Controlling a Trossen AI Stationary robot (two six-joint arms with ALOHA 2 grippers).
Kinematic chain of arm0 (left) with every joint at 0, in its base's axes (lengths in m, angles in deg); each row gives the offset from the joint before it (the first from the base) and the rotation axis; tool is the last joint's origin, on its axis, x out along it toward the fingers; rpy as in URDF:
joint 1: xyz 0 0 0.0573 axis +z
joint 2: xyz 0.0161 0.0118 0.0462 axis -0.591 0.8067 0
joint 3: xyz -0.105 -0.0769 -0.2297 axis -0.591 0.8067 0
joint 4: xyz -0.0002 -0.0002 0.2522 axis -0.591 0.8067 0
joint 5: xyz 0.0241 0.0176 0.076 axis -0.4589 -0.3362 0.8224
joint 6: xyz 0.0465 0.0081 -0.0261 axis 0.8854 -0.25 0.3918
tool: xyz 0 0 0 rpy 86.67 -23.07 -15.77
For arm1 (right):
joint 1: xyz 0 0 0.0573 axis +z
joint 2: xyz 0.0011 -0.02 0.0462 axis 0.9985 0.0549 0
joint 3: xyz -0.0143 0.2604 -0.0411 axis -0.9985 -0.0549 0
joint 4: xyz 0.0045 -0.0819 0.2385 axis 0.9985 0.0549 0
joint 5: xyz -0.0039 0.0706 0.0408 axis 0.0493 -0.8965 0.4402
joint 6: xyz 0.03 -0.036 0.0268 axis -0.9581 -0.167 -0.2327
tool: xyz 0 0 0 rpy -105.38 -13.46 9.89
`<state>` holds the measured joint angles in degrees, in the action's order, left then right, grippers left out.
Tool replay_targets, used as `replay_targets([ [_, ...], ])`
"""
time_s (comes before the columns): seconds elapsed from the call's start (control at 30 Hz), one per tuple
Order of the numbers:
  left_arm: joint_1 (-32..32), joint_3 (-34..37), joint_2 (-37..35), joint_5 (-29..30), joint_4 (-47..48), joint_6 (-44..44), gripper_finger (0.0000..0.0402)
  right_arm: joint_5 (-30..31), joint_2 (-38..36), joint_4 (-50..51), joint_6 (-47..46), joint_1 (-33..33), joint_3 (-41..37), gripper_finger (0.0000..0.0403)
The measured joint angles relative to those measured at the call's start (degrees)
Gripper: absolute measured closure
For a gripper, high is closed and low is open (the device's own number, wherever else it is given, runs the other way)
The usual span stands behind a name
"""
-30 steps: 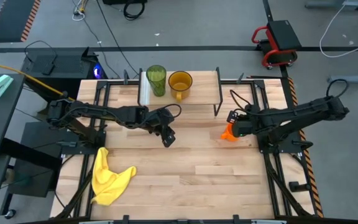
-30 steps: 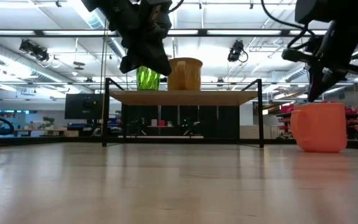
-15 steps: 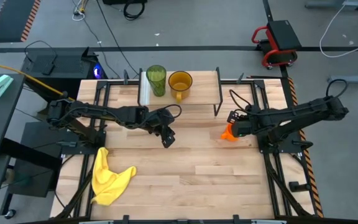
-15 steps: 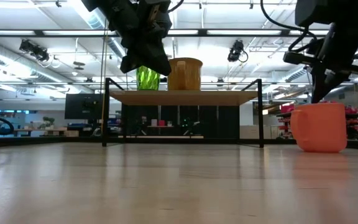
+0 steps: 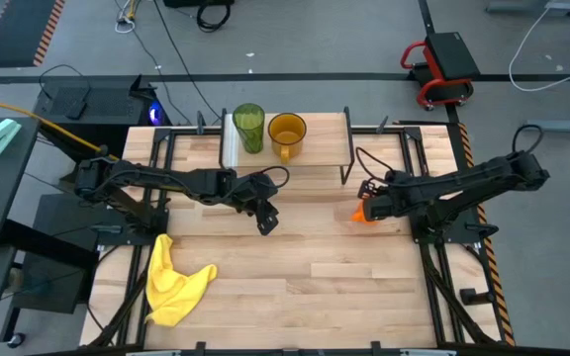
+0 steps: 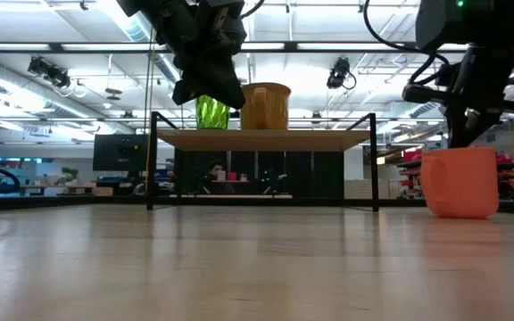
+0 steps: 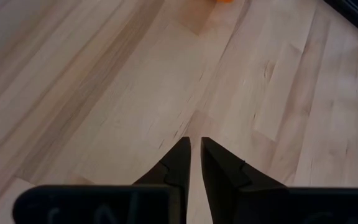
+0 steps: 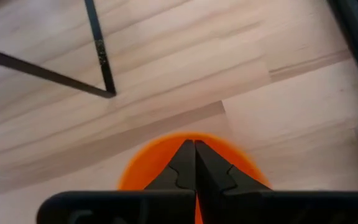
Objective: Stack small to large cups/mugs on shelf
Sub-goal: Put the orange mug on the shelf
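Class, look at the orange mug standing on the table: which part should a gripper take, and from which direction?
Probably the rim wall of the orange mug, approached from above: it stands upright, mouth open upward. The right gripper already hovers over it, fingers shut.

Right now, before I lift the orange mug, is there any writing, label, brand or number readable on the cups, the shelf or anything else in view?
None can be read.
Green tumbler, amber mug, orange mug: no markings show.
Shelf: bare wood, no label.
Yellow cloth: plain.
Room signs behind the table in the low view: too blurred to read.
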<state>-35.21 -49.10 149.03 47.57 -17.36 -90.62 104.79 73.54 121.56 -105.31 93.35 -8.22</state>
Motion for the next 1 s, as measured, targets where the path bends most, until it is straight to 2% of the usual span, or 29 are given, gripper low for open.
replay_targets([
  [0.33,0.00,0.00,0.00,0.00,0.02,0.38,0.0354,-0.95,1.17,-12.23,7.72,0.04,0.00,0.0400],
  [1.0,0.05,0.00,0.00,0.02,-0.02,0.25,0.0357,-6.11,1.17,-17.32,13.49,0.79,0.00,0.0401],
])
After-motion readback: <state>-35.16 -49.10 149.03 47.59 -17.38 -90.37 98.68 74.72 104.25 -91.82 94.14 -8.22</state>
